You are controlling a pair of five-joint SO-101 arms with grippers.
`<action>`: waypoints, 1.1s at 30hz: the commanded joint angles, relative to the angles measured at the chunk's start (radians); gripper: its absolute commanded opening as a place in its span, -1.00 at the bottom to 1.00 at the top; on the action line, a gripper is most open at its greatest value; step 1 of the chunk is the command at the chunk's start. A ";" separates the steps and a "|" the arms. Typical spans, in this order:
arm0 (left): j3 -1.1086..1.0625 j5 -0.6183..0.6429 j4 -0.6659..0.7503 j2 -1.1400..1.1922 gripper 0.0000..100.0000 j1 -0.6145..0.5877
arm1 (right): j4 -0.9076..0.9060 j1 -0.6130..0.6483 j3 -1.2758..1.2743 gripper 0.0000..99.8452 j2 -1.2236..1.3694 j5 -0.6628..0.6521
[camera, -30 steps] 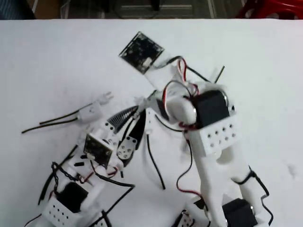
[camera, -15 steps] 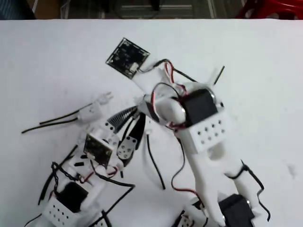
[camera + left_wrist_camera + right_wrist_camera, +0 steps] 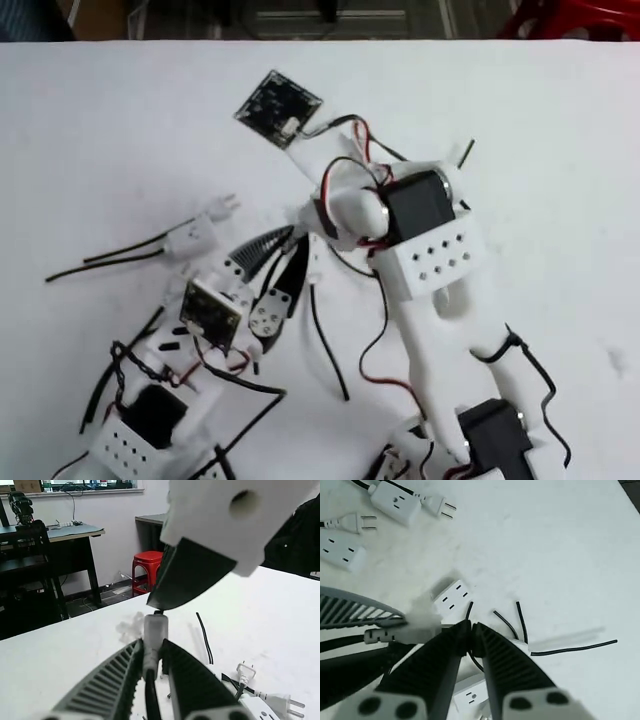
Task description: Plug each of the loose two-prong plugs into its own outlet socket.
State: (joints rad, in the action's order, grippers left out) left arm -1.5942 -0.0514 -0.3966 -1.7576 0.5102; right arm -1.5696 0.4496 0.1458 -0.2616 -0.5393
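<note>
Mid-bench (image 3: 120, 120), the left hand (image 3: 153, 650) pinches a white plug (image 3: 156, 626) by its body, and the right hand (image 3: 468, 629), fingers pressed together, meets the plug's far end beside an outlet socket (image 3: 451, 596).

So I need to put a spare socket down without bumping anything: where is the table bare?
Bare: the far-left stretch beyond the loose plug, and the right side past the right arm. Crowded: the near-left middle, where the left claw grips a white plug amid cords.
</note>
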 commanded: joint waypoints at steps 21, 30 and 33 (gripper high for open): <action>0.060 0.009 -0.032 0.005 -0.95 -0.240 | -0.048 -0.170 0.006 -0.96 -0.051 0.003; 0.339 -0.055 -0.226 0.305 -0.95 -0.285 | -0.093 -0.306 -0.169 -0.96 -0.061 0.003; 0.493 -0.057 -0.255 0.558 -0.95 -0.311 | -0.093 -0.363 -0.227 -0.96 -0.059 -0.005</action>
State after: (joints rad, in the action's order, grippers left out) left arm -1.3195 -0.0944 -0.6191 -1.5044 0.2355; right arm -1.6556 0.1335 -0.0568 -0.2785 -0.5409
